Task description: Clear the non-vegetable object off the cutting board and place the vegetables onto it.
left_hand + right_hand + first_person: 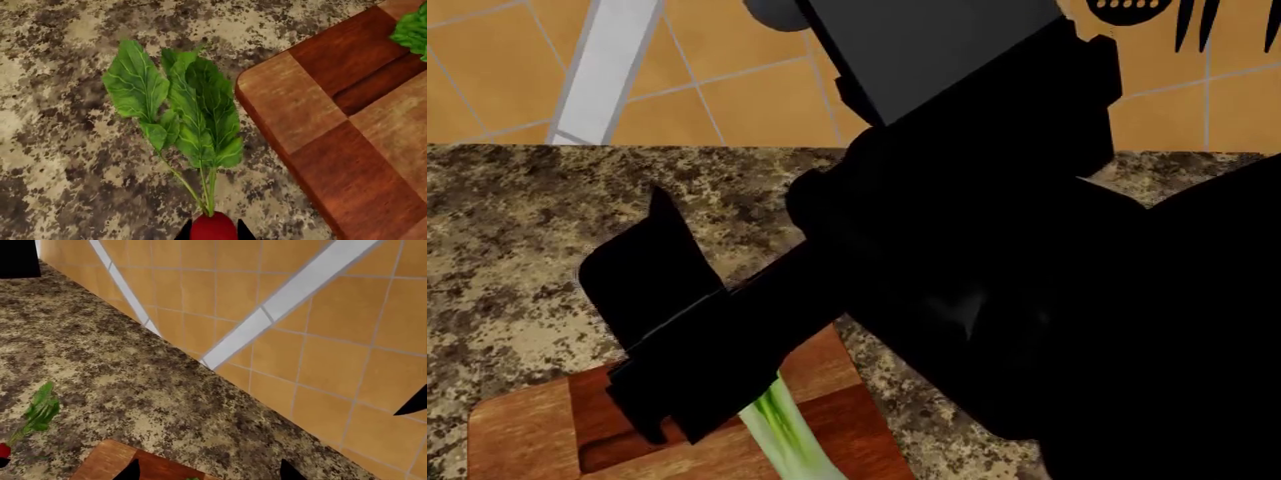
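Red radish (213, 227) with green leaves is sitting between left gripper (213, 234) jaws, apparently clamped, beside cutting board (333, 125) for transfer | stalk (785, 430) is lying aboard | right gripper (207, 472) jaws are standing apart, idle

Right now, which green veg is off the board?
The red radish with broad leaves, held over the granite counter beside the cutting board. The green-white stalk lies on it.

You get flat, even sim lighting, sharp textures, no glare; your arm (961, 250) renders pure black, no shading.
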Tool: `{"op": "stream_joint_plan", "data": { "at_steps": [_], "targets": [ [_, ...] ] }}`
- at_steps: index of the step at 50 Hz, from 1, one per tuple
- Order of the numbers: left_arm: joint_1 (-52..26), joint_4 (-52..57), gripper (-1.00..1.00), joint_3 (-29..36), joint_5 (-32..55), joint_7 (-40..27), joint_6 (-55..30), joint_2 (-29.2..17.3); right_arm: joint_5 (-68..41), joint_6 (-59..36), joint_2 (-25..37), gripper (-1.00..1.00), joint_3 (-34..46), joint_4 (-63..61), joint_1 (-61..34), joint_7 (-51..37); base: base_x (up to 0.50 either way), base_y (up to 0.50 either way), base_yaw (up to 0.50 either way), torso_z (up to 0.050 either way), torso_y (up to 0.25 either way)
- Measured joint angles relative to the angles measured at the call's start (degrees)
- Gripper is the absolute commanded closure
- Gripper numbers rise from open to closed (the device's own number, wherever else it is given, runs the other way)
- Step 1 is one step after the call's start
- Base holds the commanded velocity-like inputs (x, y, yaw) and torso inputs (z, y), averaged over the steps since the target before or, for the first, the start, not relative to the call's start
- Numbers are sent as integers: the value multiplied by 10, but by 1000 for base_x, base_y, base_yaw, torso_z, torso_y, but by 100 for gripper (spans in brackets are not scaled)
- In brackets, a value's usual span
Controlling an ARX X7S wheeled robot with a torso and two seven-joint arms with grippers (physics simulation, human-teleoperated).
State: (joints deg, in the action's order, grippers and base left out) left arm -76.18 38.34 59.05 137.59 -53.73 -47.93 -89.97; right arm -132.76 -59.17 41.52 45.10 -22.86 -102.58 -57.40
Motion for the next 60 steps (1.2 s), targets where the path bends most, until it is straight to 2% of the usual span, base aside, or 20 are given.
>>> {"op": "stream_joint_plan", "data": {
  "at_steps": [8, 18, 41, 60],
  "targets": [
    [-21, 1, 100, -24, 13, 9, -27, 0, 5, 1, 6, -100, -2, -4, 7, 4, 0, 0, 0, 0, 0],
    [-14, 8, 100, -23, -12, 34, -25, 15, 5, 2, 15, -100, -2, -5, 9, 5, 0, 0, 0, 0, 0],
    [-26, -13, 100, -14, -16, 7, -13, 137, 7, 8, 32, -100, -2, -16, 20, 6, 0, 0, 0, 0, 0],
    [-38, -21, 100, -8, 0, -24, 11, 211, 7, 15, 44, -100, -4, -27, 30, 7, 0, 0, 0, 0, 0]
  ]
}}
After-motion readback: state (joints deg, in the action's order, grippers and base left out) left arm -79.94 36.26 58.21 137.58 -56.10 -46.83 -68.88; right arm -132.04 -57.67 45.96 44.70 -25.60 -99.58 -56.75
